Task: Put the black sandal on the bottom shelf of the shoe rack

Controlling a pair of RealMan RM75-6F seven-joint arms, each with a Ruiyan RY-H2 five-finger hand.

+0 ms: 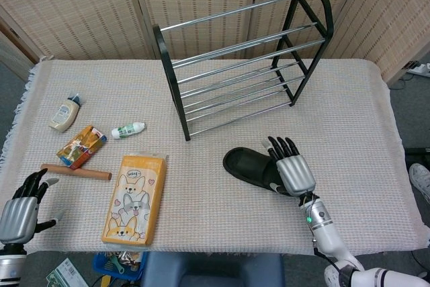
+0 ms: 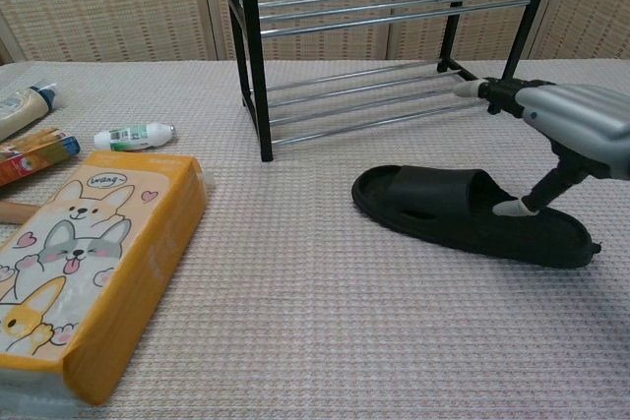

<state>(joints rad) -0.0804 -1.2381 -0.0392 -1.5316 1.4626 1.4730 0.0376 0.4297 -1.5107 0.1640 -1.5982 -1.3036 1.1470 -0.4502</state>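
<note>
Black and flat on its sole, the sandal (image 1: pixel 252 167) (image 2: pixel 472 213) lies on the woven surface (image 1: pixel 201 186) in front of the rack (image 1: pixel 235 58) (image 2: pixel 374 36), outside its bottom shelf, toe opening pointing left. The right hand (image 1: pixel 293 169) (image 2: pixel 576 130) hovers over the sandal's heel end, back of the hand up, fingers (image 1: pixel 282 146) stretched forward and slightly spread toward the rack, holding nothing. In the chest view its thumb tip (image 2: pixel 510 208) reaches down to the sandal's upper edge; whether it touches I cannot tell. The left hand (image 1: pixel 19 210) sits at the near left edge of the surface, fingers loosely spread, empty, near a brown stick (image 1: pixel 76 172) and well apart from the sandal.
</note>
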